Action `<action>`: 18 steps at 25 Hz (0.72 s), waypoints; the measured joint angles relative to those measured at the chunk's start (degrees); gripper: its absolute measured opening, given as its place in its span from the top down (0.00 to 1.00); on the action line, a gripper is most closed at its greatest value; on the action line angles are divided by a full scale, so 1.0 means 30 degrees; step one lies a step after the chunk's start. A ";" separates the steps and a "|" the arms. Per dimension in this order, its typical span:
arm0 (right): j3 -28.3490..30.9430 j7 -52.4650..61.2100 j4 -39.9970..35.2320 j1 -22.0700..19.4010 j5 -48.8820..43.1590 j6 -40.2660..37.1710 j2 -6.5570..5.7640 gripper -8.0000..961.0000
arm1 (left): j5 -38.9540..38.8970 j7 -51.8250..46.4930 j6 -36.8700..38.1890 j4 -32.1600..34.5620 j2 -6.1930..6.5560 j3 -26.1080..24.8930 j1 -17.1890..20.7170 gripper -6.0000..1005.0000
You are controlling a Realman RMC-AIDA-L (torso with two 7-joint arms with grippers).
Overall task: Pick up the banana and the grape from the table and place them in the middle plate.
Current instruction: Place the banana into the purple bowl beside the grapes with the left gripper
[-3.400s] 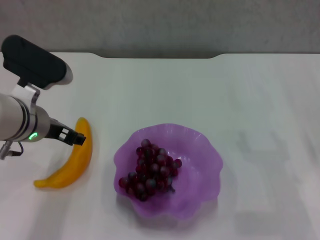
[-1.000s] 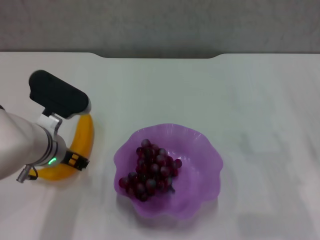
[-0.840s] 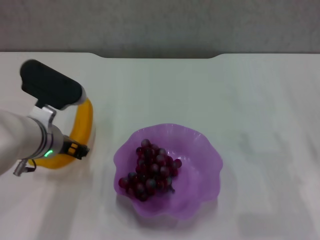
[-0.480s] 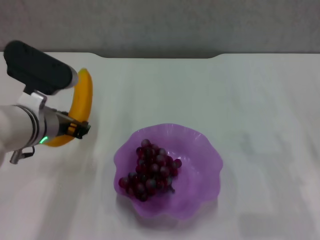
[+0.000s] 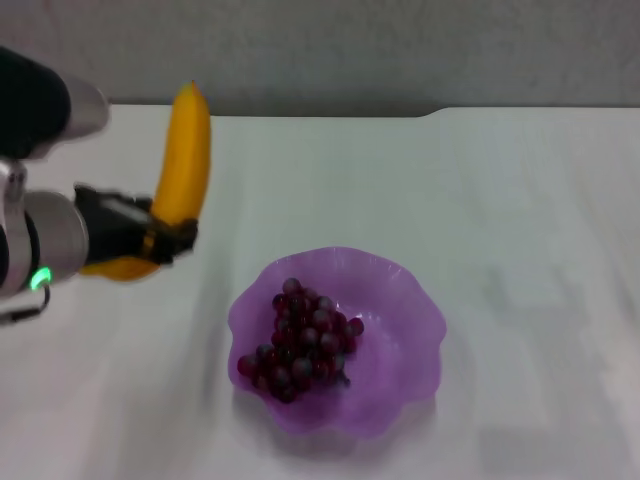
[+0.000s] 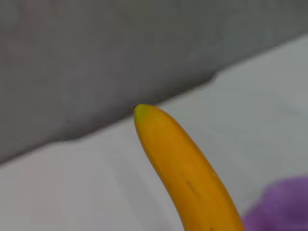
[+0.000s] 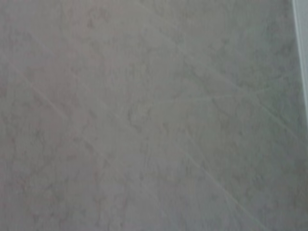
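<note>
Head view: dark red-purple grapes point(image 5: 300, 340) are lying in the translucent purple scalloped plate point(image 5: 400, 290); my left claw point(image 5: 165, 238) is gripping the smooth yellow plastic banana point(image 5: 185, 160) above the bench, delivery pending.

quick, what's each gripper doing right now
Left gripper: closed on the banana, held up off the table.
Right gripper: not in view.
</note>
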 joint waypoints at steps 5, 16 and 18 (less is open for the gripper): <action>-0.0133 -0.0004 0.0075 0.0006 0.0008 0.0001 0.0001 0.08 | 0.0054 0.0010 0.1953 -0.1020 -0.0113 0.1568 0.0032 0.44; -0.0136 -0.0005 0.0159 0.0129 0.0021 0.0000 0.0001 0.08 | 0.0610 0.0012 0.2218 -0.1953 0.0067 0.5666 -0.1501 0.42; -0.0137 -0.0004 0.0136 0.0146 0.0020 0.0001 0.0000 0.08 | 0.0703 0.0013 0.2213 -0.1838 0.0019 0.6181 -0.1725 0.41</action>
